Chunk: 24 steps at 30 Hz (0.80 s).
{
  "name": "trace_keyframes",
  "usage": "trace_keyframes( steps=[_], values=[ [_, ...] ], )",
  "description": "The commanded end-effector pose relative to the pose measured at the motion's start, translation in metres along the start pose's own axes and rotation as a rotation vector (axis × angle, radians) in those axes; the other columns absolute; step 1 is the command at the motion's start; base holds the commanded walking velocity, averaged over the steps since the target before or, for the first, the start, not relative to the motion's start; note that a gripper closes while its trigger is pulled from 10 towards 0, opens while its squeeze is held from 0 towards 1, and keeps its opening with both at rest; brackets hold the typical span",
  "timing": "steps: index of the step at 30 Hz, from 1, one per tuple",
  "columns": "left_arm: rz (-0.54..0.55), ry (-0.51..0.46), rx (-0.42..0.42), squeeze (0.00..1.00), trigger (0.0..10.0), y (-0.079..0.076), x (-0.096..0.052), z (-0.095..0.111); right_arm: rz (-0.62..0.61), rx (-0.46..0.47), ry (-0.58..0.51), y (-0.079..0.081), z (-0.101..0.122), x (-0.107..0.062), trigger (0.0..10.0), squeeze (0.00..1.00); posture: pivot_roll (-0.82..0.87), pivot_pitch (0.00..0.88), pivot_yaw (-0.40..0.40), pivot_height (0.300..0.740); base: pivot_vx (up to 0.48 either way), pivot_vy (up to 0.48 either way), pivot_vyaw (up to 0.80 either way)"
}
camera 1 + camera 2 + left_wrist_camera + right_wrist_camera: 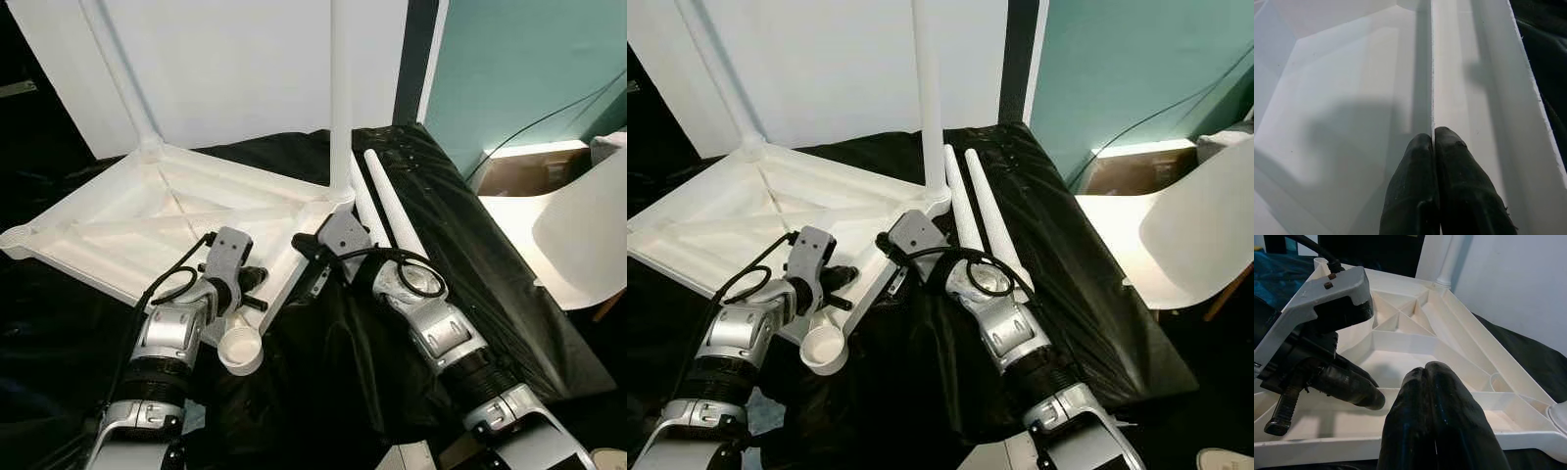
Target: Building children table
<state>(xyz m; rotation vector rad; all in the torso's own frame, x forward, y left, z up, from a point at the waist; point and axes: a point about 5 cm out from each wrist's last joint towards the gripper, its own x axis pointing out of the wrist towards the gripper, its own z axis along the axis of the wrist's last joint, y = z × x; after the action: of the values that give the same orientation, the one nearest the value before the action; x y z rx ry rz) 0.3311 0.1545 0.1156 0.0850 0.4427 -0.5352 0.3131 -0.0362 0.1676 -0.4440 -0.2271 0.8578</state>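
The white children's table (147, 211) lies upside down on a black cloth. One leg (340, 98) stands upright in its right corner and another leg (122, 78) stands in the far corner. Two loose white legs (978, 215) lie side by side on the cloth to the right. The near corner socket (240, 350) is an open cup. My left gripper (1433, 134) is inside the frame by that corner, shut with a thin rib (1432, 73) running in between its fingertips. Beside the right-corner leg, my right gripper (1425, 369) is shut with nothing in it, just over the table's outer wall (1400, 445).
The black cloth (392, 372) covers the raised work surface under the table. A white chair (578, 230) stands at the right, with a brown box (519, 171) and a cable against the teal wall behind it. A white wall rises behind the table.
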Motion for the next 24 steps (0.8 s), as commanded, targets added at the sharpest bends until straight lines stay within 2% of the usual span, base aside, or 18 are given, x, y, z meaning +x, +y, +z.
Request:
trace_keyframes(
  steps=[1, 2, 3, 4, 5, 6, 7, 8, 9, 11, 12, 14, 15, 21, 24],
  values=[
    [0.17, 0.086, -0.051, 0.0, 0.0, 0.002, 0.006, -0.022, 0.001, 0.0, 0.012, 0.001, -0.002, -0.001, 10.0, 0.0, 0.0, 0.0, 0.032, 0.74, 0.0, 0.0, 0.0],
    [0.141, 0.054, -0.01, 0.0, 4.2, 0.0, 0.005, -0.019, 0.001, 0.0, 0.012, 0.002, -0.001, 0.0, 10.0, 0.0, 0.01, 0.0, 0.029, 0.74, 0.0, 0.0, 0.0],
    [0.094, 0.012, 0.028, 0.0, 10.0, -0.003, 0.004, -0.014, 0.001, 0.001, 0.012, 0.002, -0.001, 0.0, 10.0, 0.0, 0.01, 0.0, 0.029, 0.74, 0.0, 0.0, 0.0],
    [0.042, -0.031, 0.048, 0.58, 10.0, -0.007, 0.002, -0.01, 0.002, 0.001, 0.012, 0.002, -0.001, 0.0, 10.0, 0.0, 0.01, 0.0, 0.029, 0.74, 0.0, 0.0, 0.0],
    [-0.044, -0.072, 0.03, 1.0, 10.0, -0.012, -0.003, -0.007, 0.004, 0.002, 0.012, 0.003, -0.001, 0.0, 10.0, 0.0, 0.01, 0.0, 0.03, 0.74, 0.0, 0.0, 0.0],
    [-0.118, -0.1, 0.01, 1.0, 10.0, -0.015, -0.008, -0.005, 0.005, 0.002, 0.011, 0.003, -0.001, 0.0, 10.0, 0.0, 0.01, 0.0, 0.03, 0.74, 0.0, 0.0, 0.0],
    [-0.118, -0.1, 0.01, 1.0, 10.0, -0.015, -0.008, -0.005, 0.005, 0.002, 0.011, 0.003, -0.001, 0.0, 10.0, 0.0, 0.01, 0.0, 0.03, 0.74, 0.0, 0.0, 0.0],
    [-0.184, -0.127, -0.003, 1.0, 10.0, -0.018, -0.013, -0.003, 0.007, 0.003, 0.011, 0.004, -0.001, 0.001, 10.0, 0.0, 0.01, 0.0, 0.03, 0.74, 0.0, 0.0, 0.0],
    [-0.184, -0.127, -0.003, 1.0, 10.0, -0.018, -0.013, -0.003, 0.007, 0.003, 0.011, 0.004, -0.001, 0.001, 10.0, 0.0, 0.01, 0.0, 0.03, 0.74, 0.0, 0.0, 0.0],
    [-0.355, -0.208, 0.021, 1.0, 10.0, -0.024, -0.031, 0.007, 0.01, 0.004, 0.012, 0.005, -0.002, 0.001, 10.0, 0.0, 0.01, 0.0, 0.031, 0.74, 0.0, 0.0, 0.0],
    [-0.415, -0.236, 0.057, 0.2, 10.0, -0.024, -0.039, 0.012, 0.011, 0.005, 0.012, 0.005, -0.002, 0.001, 10.0, 0.0, 0.02, 0.0, 0.031, 0.74, 0.0, 0.0, 0.0],
    [-0.448, -0.25, 0.082, 0.2, 10.0, -0.024, -0.045, 0.014, 0.012, 0.006, 0.012, 0.006, -0.002, 0.001, 10.0, 0.0, 0.02, 0.0, 0.031, 0.74, 0.0, 0.0, 0.0],
    [-0.457, -0.253, 0.104, 0.0, 10.0, -0.02, -0.048, 0.015, 0.013, 0.006, 0.012, 0.006, -0.002, 0.001, 10.0, 0.0, 0.02, 0.0, 0.03, 0.74, 0.0, 0.0, 0.0],
    [-0.464, -0.253, 0.105, 0.0, 10.0, -0.002, -0.055, 0.019, 0.016, 0.007, 0.011, 0.007, -0.002, 0.002, 10.0, 0.0, 0.01, 0.0, 0.03, 0.74, 0.0, 0.0, 0.0],
    [-0.485, -0.25, 0.108, 0.07, 10.0, 0.008, -0.062, 0.022, 0.018, 0.006, 0.012, 0.007, -0.002, 0.002, 10.0, 0.0, 0.01, 0.0, 0.03, 0.74, 0.0, 0.0, 0.0]
  ],
)
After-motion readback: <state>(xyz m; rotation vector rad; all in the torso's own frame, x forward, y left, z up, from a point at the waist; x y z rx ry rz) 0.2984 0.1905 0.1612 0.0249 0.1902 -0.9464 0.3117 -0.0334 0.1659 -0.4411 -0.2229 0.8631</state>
